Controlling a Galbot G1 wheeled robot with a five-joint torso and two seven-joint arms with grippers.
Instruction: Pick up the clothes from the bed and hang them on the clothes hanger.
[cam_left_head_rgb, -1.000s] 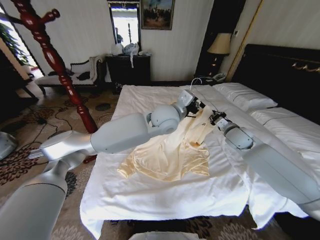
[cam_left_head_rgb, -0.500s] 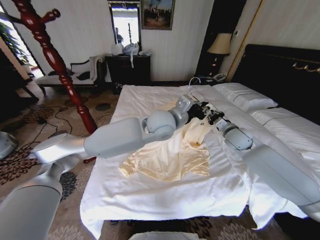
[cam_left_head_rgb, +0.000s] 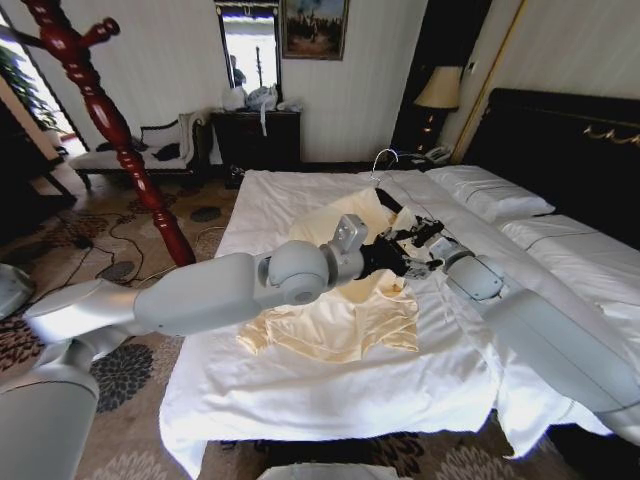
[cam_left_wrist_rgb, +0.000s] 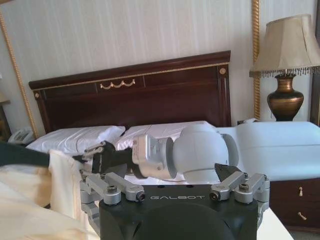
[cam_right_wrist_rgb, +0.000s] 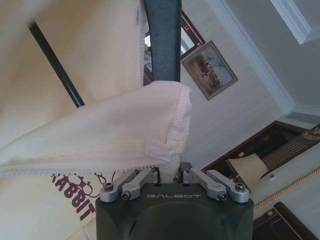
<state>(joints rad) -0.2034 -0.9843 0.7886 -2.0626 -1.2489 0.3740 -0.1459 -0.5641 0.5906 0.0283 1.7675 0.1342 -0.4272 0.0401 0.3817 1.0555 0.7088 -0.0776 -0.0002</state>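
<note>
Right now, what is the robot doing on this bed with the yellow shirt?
The robot is working over the bed with both arms, dressing the cream shirt onto a black coat hanger. The right gripper has its jaws shut on a hemmed edge of the shirt, close to the hanger's bar. The left gripper is beside it at the shirt's upper part. The upper part of the shirt is lifted, while the rest lies on the white duvet.

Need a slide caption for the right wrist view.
Right gripper pinching the cream shirt's hem, black clothes hanger bar rising just above it.
</note>
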